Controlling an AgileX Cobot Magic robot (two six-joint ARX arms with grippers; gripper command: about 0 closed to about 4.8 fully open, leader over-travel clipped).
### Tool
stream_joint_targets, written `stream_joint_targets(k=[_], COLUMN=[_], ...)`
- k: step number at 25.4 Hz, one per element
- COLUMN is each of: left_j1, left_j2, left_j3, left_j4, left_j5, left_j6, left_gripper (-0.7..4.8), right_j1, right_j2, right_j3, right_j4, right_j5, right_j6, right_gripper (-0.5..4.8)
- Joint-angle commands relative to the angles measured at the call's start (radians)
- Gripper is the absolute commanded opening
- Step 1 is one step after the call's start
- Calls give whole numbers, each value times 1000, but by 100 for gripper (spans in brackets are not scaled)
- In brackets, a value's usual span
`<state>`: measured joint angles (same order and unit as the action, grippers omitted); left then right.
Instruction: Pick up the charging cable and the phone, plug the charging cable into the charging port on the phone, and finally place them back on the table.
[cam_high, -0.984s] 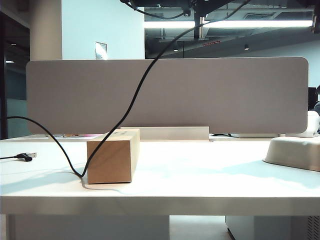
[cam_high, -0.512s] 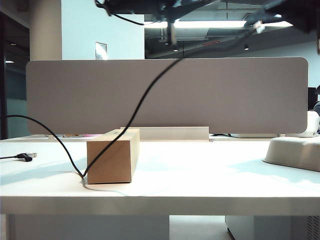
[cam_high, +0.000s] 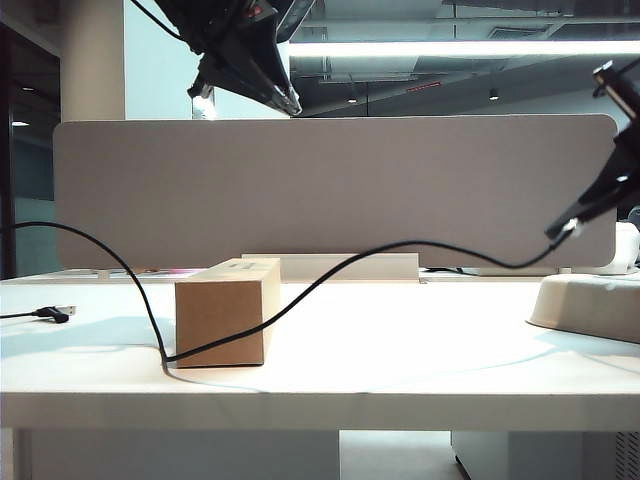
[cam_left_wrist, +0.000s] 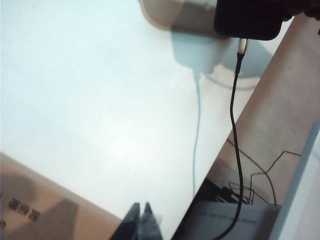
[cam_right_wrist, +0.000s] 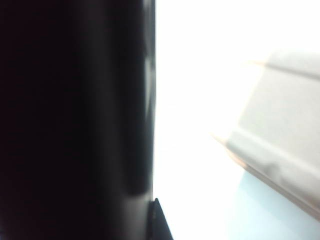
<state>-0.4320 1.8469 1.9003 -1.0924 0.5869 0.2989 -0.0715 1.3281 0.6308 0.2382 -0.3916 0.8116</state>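
Your phone (cam_left_wrist: 248, 19) hung in the air at the right side of the table (cam_high: 400, 340), a flat black slab with rounded corners, held edge-on near the grey divider. You could see the charging cable (cam_high: 330, 275) already seated in its charging port (cam_left_wrist: 242, 40): the small silvery plug (cam_left_wrist: 242, 46) sat in the middle of the phone's short edge. From there the thin black cord sagged low above the white desk top, touched down at the front of the cardboard box, then arched away to the left.
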Motion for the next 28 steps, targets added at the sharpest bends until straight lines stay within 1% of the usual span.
stream_joint_targets(k=[1,7,11,13,15,16,17,18,20,21,22,23,24,26,28], left_j1=[-3,-3,-3,-2,-3,-2,-3,-3,-3,-3,-3,-3,-3,-3,-3], left_j2=[-8,-8,-8,-8,-8,-8,-8,-8,-8,-8,-8,-8,-8,-9,-15], left_j3=[3,4,4,4,4,4,4,4,4,4,4,4,4,4,4], left_j4=[-32,-51,-51,-50,-50,-50,-51,-51,-51,-51,-51,-51,-51,-56,-58], left_j5=[-7,-7,-7,-7,-7,-7,-7,-7,-7,-7,-7,-7,-7,-7,-7], left_j6=[19,25,27,27,27,27,27,27,27,27,27,27,27,27,27], left_gripper=[-6,-6,-6,-6,-6,-6,-6,-6,-6,-6,-6,-6,-6,-6,-6], right_j1=[2,2,2,2,2,2,2,2,2,2,2,2,2,2,2], right_j2=[31,124,134,134,134,134,134,134,133,133,133,133,133,131,118], right_j3=[5,3,3,3,3,3,3,3,3,3,3,3,3,3,3], right_j4=[-8,-68,-117,-128,-138,-153,-176,-187,-225,-235,-247,-257,-264,-276,-303], right_j5=[7,39,61,60,60,60,61,63,80,84,86,86,85,74,72], right_j6=[-12,5,7,7,7,7,7,7,6,6,6,6,6,-1,-1], right_gripper=[-6,-6,-5,8,53,93,109,109,136,163,225,274,285,287,331])
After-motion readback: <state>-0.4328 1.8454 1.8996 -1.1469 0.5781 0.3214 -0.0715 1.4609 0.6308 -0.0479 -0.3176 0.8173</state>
